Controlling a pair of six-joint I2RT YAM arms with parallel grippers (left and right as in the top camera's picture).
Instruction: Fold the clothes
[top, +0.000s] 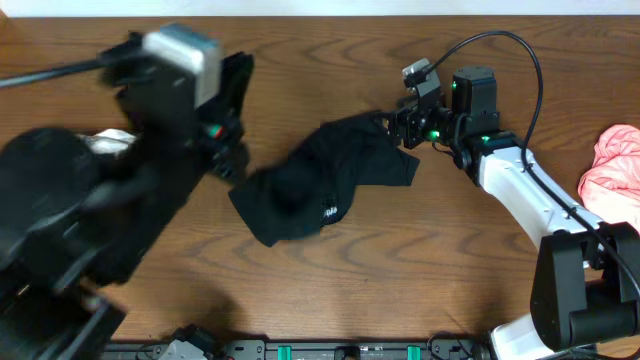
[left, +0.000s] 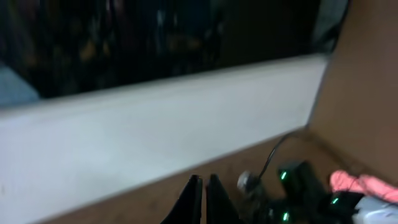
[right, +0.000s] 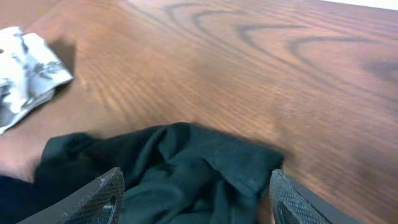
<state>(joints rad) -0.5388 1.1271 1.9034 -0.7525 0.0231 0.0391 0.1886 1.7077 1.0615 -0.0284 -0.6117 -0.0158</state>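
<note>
The black shirt (top: 320, 185) lies crumpled in the middle of the table, small white lettering showing near its front edge. My right gripper (top: 400, 125) is at the shirt's far right corner. In the right wrist view it (right: 199, 199) stands open, its wide-apart fingers (right: 102, 196) hovering above the shirt (right: 186, 168) without pinching it. My left gripper (top: 240, 75) is raised well above the table's left side, blurred. It (left: 204, 193) is shut with nothing between its tips and points toward the far wall.
A white leaf-print piece (top: 112, 143) lies at the left, partly under the left arm, and shows at the left edge of the right wrist view (right: 25, 68). A pink piece (top: 615, 165) sits at the right edge. Bare wood surrounds the shirt.
</note>
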